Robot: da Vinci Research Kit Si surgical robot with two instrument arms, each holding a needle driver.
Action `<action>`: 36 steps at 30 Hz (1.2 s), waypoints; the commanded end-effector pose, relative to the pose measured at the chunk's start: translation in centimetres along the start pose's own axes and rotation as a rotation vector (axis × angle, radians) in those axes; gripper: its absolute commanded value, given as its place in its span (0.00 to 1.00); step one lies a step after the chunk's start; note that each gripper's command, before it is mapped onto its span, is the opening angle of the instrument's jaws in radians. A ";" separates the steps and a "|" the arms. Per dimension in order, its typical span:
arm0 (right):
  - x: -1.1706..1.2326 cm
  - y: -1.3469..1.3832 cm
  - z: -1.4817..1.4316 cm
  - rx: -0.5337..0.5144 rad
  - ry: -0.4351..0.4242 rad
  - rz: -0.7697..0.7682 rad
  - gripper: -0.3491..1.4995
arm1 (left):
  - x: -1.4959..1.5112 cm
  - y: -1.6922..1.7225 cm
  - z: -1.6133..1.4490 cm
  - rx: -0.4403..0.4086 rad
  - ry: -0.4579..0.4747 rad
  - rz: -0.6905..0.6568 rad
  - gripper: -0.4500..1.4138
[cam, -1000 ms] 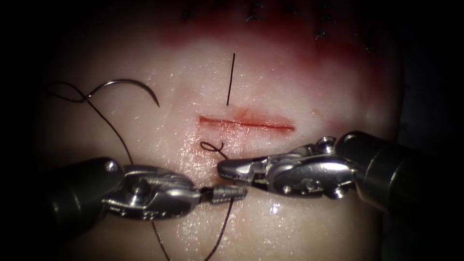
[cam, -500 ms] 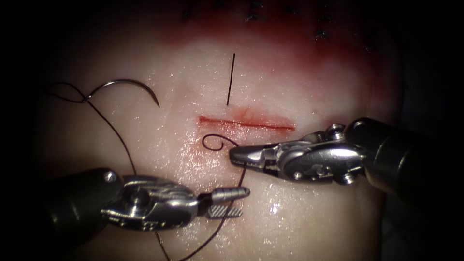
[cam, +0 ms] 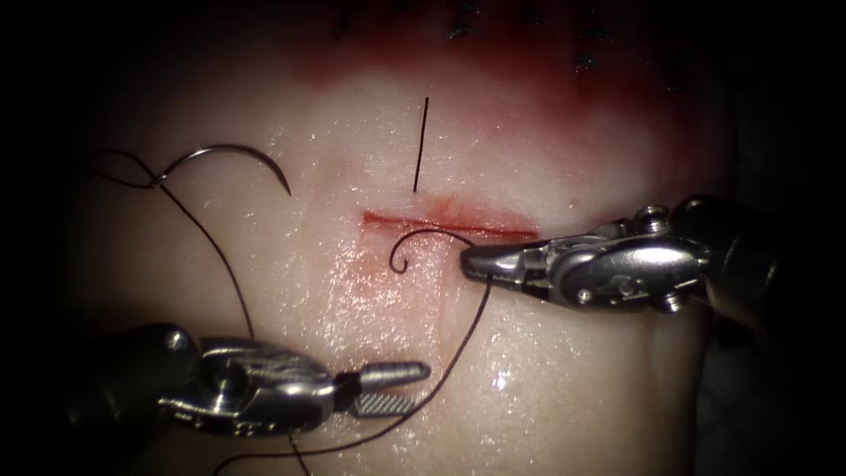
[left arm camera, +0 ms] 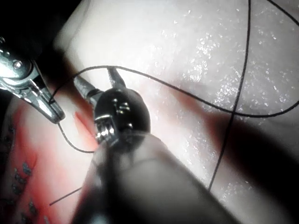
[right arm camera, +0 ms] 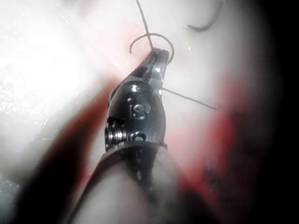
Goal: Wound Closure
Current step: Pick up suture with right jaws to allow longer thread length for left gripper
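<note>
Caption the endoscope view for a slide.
Right tool grips thread below the cut; left tool open, empty; needle lies free on tissue.

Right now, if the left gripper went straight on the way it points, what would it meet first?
Probably the thread. The left gripper is open, holds nothing and points toward the endoscope view's right; the strand hanging from the right gripper crosses just ahead of its tips. Depth is unclear, so it might pass above it.

Curved needle (cam: pixel 231 159) loose on tissue (cam: pixel 564 370), thread (cam: pixel 458 339) trailing
</note>
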 end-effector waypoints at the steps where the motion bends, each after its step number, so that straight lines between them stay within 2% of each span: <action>1: -0.09 0.01 0.04 0.000 0.002 0.004 0.00 | -0.03 0.01 0.11 -0.019 -0.004 0.006 0.50; 6: -0.09 0.00 0.04 0.000 0.003 0.015 0.00 | -0.03 0.11 0.27 -0.122 -0.027 0.023 0.52; 8: -0.08 0.00 0.05 0.000 0.003 0.015 0.00 | -0.03 0.16 0.32 -0.200 -0.031 0.040 0.58; 10: -0.08 0.00 0.04 0.000 0.004 0.014 0.00 | -0.02 0.16 0.31 -0.242 -0.030 0.040 0.59; 18: -0.10 -0.05 0.03 0.000 0.005 0.014 0.00 | 0.01 0.06 0.12 -0.220 -0.011 0.032 0.59; 27: -0.12 -0.04 0.03 0.000 0.003 0.026 0.00 | 0.12 0.11 0.16 -0.216 -0.014 0.072 0.54; 29: -0.12 -0.04 0.03 0.000 0.003 0.026 0.00 | 0.14 0.11 0.16 -0.231 -0.011 0.114 0.52; 32: -0.12 -0.05 0.03 0.000 0.003 0.032 0.00 | 0.20 0.11 0.17 -0.271 -0.002 0.191 0.52; 34: -0.12 -0.05 0.03 0.000 0.003 0.032 0.00 | 0.23 0.10 0.18 -0.292 0.013 0.295 0.53; 36: -0.12 -0.05 0.03 0.001 0.003 0.038 0.00 | 0.27 0.08 0.19 -0.306 0.005 0.324 0.53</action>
